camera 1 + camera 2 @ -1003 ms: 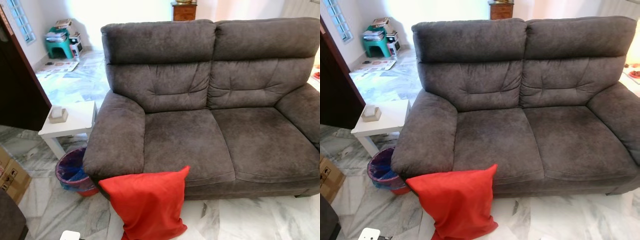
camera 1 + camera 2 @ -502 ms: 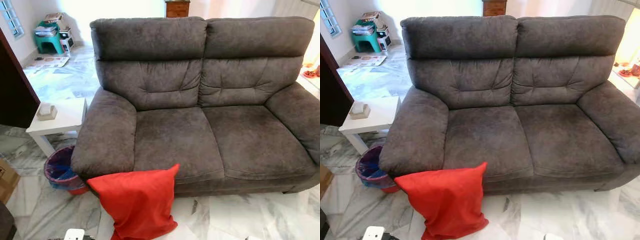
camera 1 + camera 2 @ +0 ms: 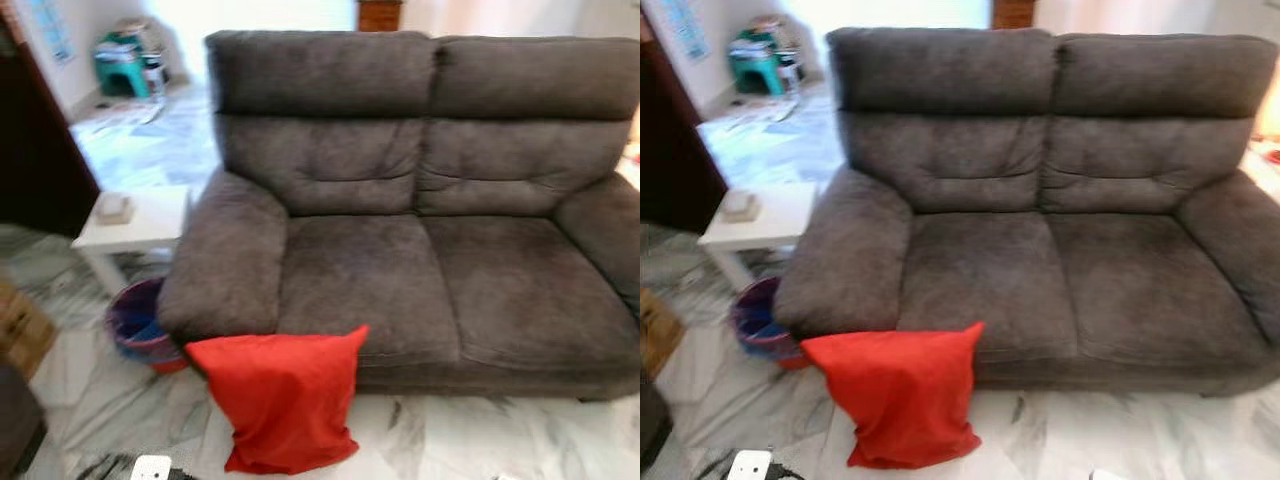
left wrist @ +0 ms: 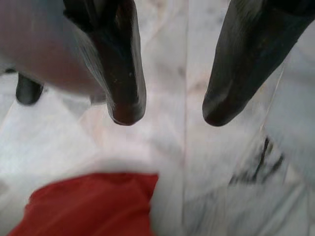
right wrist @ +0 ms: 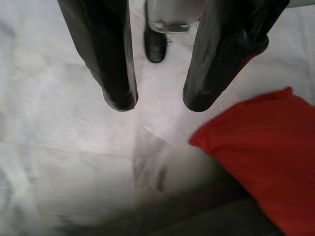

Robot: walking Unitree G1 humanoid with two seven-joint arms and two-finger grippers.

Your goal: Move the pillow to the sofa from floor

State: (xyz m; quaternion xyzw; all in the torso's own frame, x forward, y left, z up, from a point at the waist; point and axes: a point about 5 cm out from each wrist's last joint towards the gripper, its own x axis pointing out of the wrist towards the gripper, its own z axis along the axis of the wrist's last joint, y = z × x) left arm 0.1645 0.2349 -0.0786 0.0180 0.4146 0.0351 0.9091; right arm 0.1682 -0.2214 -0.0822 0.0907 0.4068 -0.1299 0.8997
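The red pillow (image 3: 280,404) stands on the marble floor (image 3: 480,440), leaning against the sofa (image 3: 420,250) front below its left seat. Both pincers, left (image 4: 170,110) and right (image 5: 157,101), hang spread and empty above the floor. Recommended: close in squarely, then clamp the pillow's upper edge (soft fabric sags). Head views are blurred; the pillow's base contact is unclear.
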